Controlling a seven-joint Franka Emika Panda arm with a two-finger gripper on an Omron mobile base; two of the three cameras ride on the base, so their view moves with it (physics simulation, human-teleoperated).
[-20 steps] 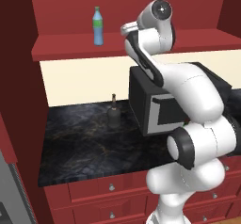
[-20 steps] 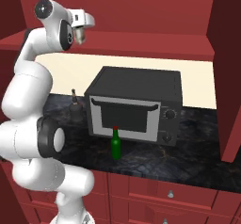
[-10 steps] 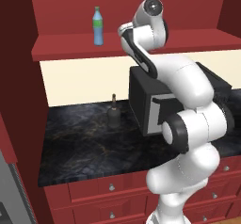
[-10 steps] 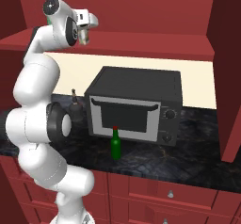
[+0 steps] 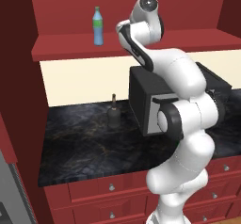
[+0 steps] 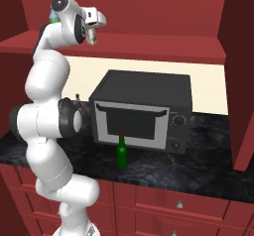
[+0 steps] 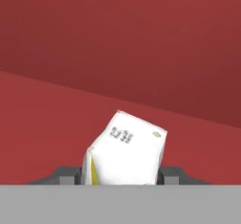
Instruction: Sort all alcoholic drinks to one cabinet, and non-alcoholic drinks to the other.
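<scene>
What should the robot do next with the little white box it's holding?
Probably carry the carton a bit farther over the red shelf and lower it beside the blue bottle. The gripper is shut on the carton up at shelf height, and the water-like bottle already stands there, so that looks like the non-alcoholic spot.

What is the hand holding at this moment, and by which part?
The hand holds the white-and-yellow carton, clamped between its fingers at the carton's lower sides, up by the red cabinet shelf.
</scene>
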